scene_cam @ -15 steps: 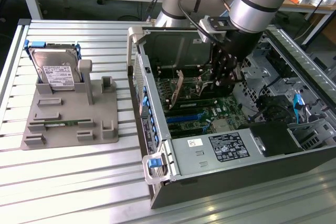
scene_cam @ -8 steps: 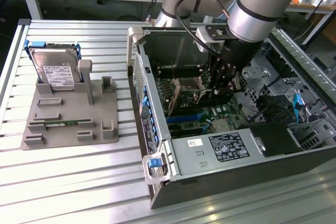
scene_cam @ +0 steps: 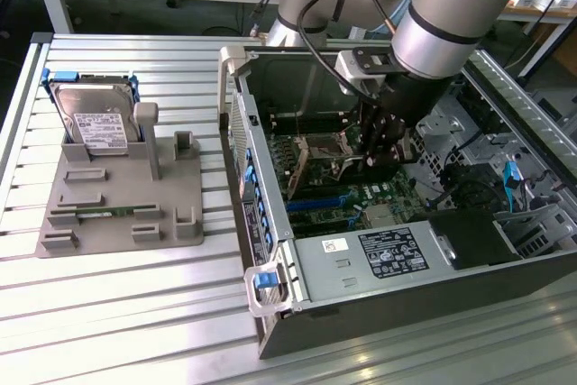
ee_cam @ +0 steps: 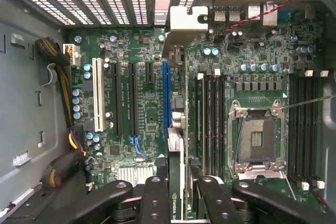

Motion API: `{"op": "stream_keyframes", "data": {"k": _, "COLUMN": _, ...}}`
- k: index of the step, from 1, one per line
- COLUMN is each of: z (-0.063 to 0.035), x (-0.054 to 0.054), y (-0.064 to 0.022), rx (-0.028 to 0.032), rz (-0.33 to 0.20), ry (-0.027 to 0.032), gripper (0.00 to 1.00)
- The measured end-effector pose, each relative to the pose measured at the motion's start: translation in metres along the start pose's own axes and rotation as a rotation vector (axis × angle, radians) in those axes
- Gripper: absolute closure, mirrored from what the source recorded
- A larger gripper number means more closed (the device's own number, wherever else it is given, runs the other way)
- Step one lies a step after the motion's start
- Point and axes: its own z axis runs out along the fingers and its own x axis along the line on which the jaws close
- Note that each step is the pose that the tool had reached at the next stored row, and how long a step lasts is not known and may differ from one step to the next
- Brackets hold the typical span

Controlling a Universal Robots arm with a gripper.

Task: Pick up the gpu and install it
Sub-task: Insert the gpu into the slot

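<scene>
Wrist view is showing the gpu [ee_cam: 177,161] standing on edge between the gripper's [ee_cam: 181,195] black fingers [ee_cam: 156,198], which are pinching it from both sides. The card is hanging inside the open computer case [scene_cam: 236,114], over the green motherboard [ee_cam: 147,108]. Its long axis is running parallel to the expansion slots, in line with the blue slot [ee_cam: 165,98]. Its silver bracket [ee_cam: 184,22] is pointing at the grilled rear wall. Whether it is touching the slot cannot be told. White lettering on its edge is reading "NVIDIA".

In the exterior view the gripper [scene_cam: 383,146] is reaching down into the case, which is also holding a power supply [scene_cam: 379,254] whose label is too small to read. On the exterior view's left, a grey holder [scene_cam: 117,214] is carrying a white-labelled hard drive [scene_cam: 95,119] in a blue frame and a green memory stick [scene_cam: 104,214].
</scene>
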Motion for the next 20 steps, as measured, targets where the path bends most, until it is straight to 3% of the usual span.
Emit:
{"op": "stream_keyframes", "data": {"k": 1, "z": 0.0001, "x": 0.000, "y": 0.0016, "rx": 0.0002, "rz": 0.001, "ry": -0.0001, "gripper": 0.74}}
{"op": "stream_keyframes", "data": {"k": 4, "z": 0.0018, "x": 0.002, "y": 0.0218, "rx": 0.0003, "rz": 0.001, "ry": 0.0001, "gripper": 0.74}}
{"op": "stream_keyframes", "data": {"k": 8, "z": 0.0053, "x": 0.008, "y": 0.0314, "rx": 0.0004, "rz": 0.001, "ry": 0.0000, "gripper": 0.74}}
{"op": "stream_keyframes", "data": {"k": 16, "z": 0.0199, "x": 0.009, "y": 0.0373, "rx": 0.0003, "rz": 0.001, "ry": 0.0003, "gripper": 0.74}}
{"op": "stream_keyframes", "data": {"k": 20, "z": 0.0218, "x": 0.010, "y": 0.0386, "rx": 0.0004, "rz": 0.001, "ry": 0.0001, "gripper": 0.74}}
